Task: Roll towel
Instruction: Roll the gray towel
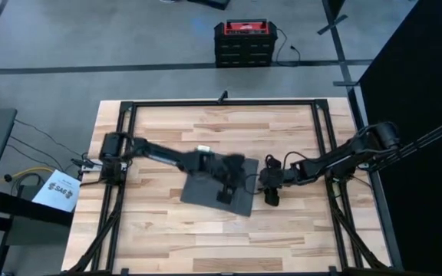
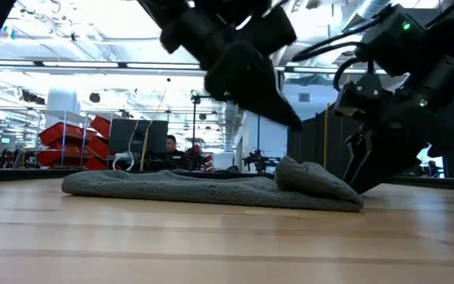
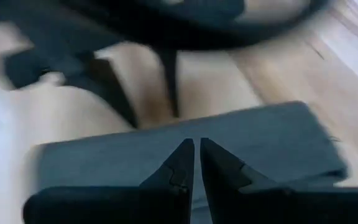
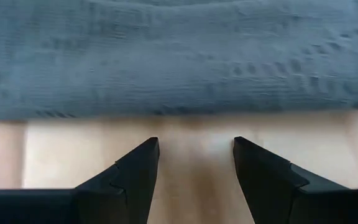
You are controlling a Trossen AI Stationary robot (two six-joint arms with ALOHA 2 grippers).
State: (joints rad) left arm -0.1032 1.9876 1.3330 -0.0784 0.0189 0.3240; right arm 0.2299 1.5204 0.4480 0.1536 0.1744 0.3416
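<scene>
The dark grey towel (image 1: 202, 192) lies flat on the wooden table, with a raised lump (image 2: 310, 177) at its right end. A small white tag (image 1: 203, 148) shows at its far edge. My left gripper (image 3: 196, 158) hovers shut over the towel's right part, its tip (image 2: 292, 120) clear above the lump. My right gripper (image 4: 196, 152) stands open low over the table just right of the towel (image 4: 179, 56). Its fingers point at the towel's edge, with bare wood between them.
Black frame rails (image 1: 324, 138) run along the table's sides and far edge. A red and black box (image 1: 244, 42) stands on the floor beyond the table. Bare wood (image 1: 206, 238) lies between the towel and the near edge.
</scene>
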